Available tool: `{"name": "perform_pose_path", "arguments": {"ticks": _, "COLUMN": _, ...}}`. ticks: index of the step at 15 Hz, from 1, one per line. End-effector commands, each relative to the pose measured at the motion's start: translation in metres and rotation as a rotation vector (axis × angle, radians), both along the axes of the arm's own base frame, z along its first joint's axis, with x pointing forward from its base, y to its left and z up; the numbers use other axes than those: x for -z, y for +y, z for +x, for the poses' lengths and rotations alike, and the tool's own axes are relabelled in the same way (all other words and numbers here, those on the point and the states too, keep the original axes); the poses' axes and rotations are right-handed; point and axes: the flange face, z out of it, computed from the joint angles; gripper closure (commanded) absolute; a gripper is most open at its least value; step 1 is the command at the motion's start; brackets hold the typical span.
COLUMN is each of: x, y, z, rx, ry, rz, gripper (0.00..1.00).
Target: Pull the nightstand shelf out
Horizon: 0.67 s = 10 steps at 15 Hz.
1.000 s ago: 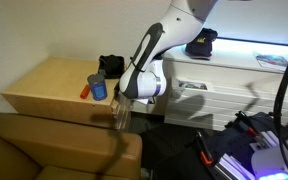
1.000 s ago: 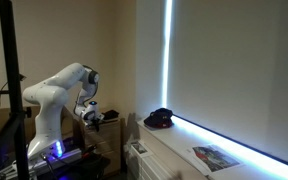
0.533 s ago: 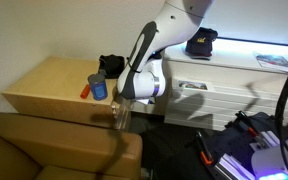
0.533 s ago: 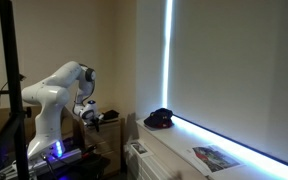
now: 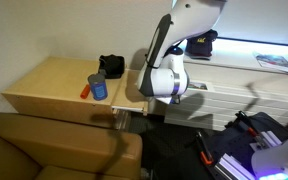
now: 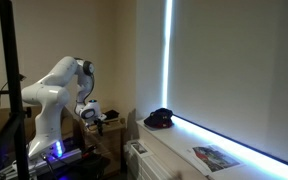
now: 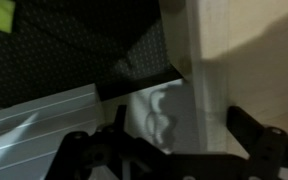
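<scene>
Nightstand [image 5: 49,85] sits in the corner, with the wall behind and a sofa arm [image 5: 54,145] close along its near edge. The white radiator [image 5: 229,95] stands well off its open side, with dark floor in the gap between. That gap is the only free room.

Shelf [image 5: 133,106]: a thin tan strip sticking out just under the top on the radiator side. It lies flat, its long axis running along the cabinet's side from the wall toward the sofa. The outer edge is near the gripper [image 5: 149,98]; cannot tell if they touch.

On the top: blue cup [image 5: 99,88], a small orange item [image 5: 86,91] beside it, and a black object [image 5: 111,66] near the wall.

Wrist view: the gripper [image 7: 176,122] has its jaws spread wide, with a pale shadowed surface between the dark fingers [image 7: 256,140]. Tan wood fills the upper right; top or shelf, cannot tell.

Against a second ago, the gripper has shifted from the nightstand's corner by the sofa toward the radiator. The shelf strip now shows where none showed before. In an exterior view the arm [image 6: 54,95] is barely changed.
</scene>
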Motion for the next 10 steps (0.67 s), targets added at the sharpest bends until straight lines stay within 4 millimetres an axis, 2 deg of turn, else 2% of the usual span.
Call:
{"name": "perform_pose_path", "arguments": {"ticks": 1, "x": 0.02, "y": -0.06, "z": -0.047, "rx": 0.109, "ry": 0.117, "rz": -0.08, "gripper": 0.0}}
{"name": "perform_pose_path", "arguments": {"ticks": 4, "x": 0.016, "y": -0.092, "z": -0.072, "rx": 0.194, "ry": 0.17, "rz": -0.12, "gripper": 0.0}}
{"name": "perform_pose_path", "arguments": {"ticks": 7, "x": 0.012, "y": -0.116, "z": -0.087, "rx": 0.274, "ry": 0.219, "rz": -0.153, "gripper": 0.0}}
{"name": "perform_pose_path", "arguments": {"ticks": 9, "x": 0.006, "y": -0.117, "z": -0.088, "rx": 0.309, "ry": 0.264, "rz": -0.089, "gripper": 0.0}}
{"name": "perform_pose_path", "arguments": {"ticks": 10, "x": -0.011, "y": -0.114, "z": -0.072, "rx": 0.277, "ry": 0.148, "rz": -0.126, "gripper": 0.0}}
